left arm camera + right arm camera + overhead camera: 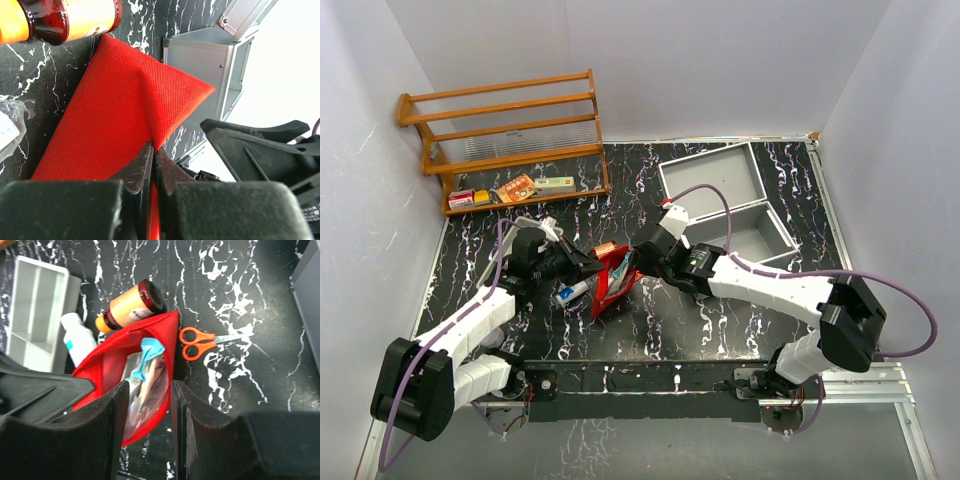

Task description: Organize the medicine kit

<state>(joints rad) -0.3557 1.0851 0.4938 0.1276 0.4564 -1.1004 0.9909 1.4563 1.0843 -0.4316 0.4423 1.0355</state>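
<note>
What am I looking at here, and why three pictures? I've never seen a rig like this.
Two robot arms work at a table. One picture looks down from above; the other two come from cameras on each wrist. The left gripper is shut on the fabric of a red pouch; the right gripper stands open over the pouch's mouth. Beside it lie an amber bottle, orange scissors, a white tube and a grey divided tray. The open medicine kit sits beyond.
</note>
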